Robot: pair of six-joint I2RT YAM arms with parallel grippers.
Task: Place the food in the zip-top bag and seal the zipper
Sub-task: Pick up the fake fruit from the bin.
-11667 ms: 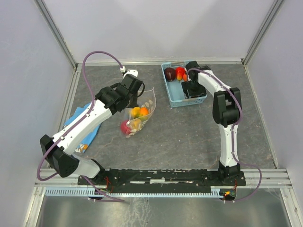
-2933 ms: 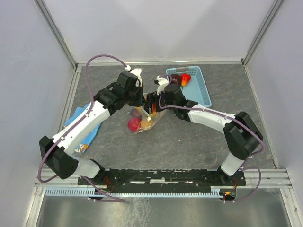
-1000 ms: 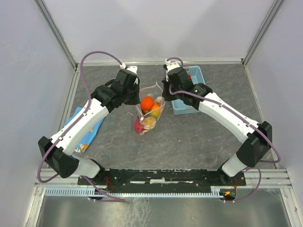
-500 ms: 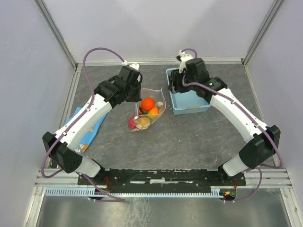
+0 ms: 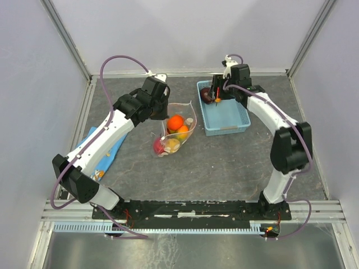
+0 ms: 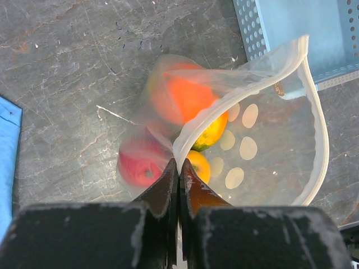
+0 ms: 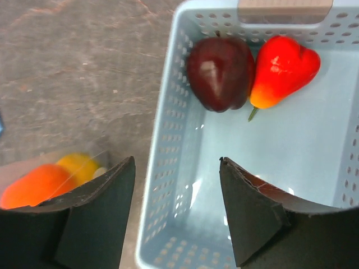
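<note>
Mostly blurred food (image 6: 185, 98) behind zip-top bag (image 6: 263, 140) film, basket (image 7: 168, 168) cropped

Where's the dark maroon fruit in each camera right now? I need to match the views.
Top external: dark maroon fruit right of centre, near the top, in the upper-left corner of the light-blue basket.
Left wrist: not in view; only part of the basket shows at upper right.
Right wrist: upper centre, touching the red fruit, inside the basket.
Shared landmark: the light-blue basket, in all three.
</note>
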